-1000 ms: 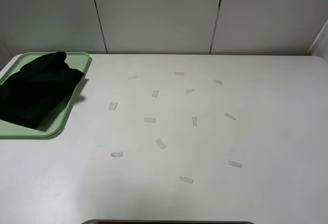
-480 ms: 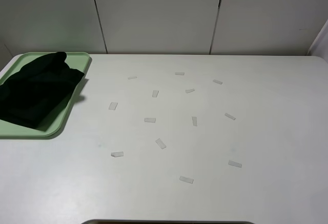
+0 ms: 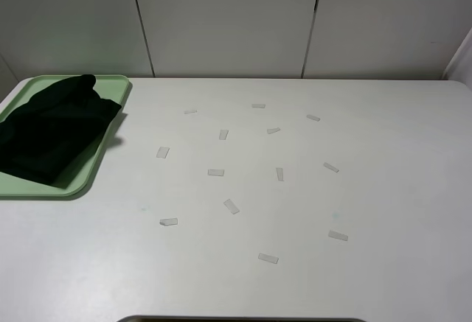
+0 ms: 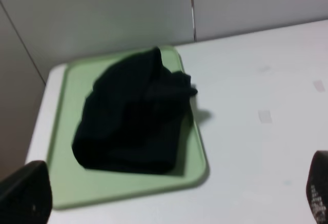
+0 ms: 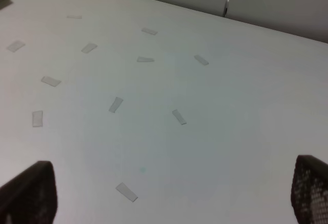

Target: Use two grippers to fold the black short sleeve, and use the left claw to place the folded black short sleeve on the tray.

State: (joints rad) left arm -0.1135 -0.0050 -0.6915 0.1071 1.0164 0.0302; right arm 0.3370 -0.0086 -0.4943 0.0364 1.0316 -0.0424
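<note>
Black short sleeve (image 4: 136, 119) bunched on the tray (image 4: 195, 170), ahead of left claw (image 4: 169, 203), nearer than right gripper (image 5: 169, 193); both spread, holding nothing.

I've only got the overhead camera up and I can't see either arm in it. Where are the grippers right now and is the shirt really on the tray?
Observer: The left gripper hangs open, looking down on the tray.
Operator: Is it holding anything?
Observer: No, both fingertips are apart with nothing gripped between; the black short sleeve lies bunched on the tray.
Operator: And the right one?
Observer: The right gripper is open too, above bare table with tape strips.
</note>
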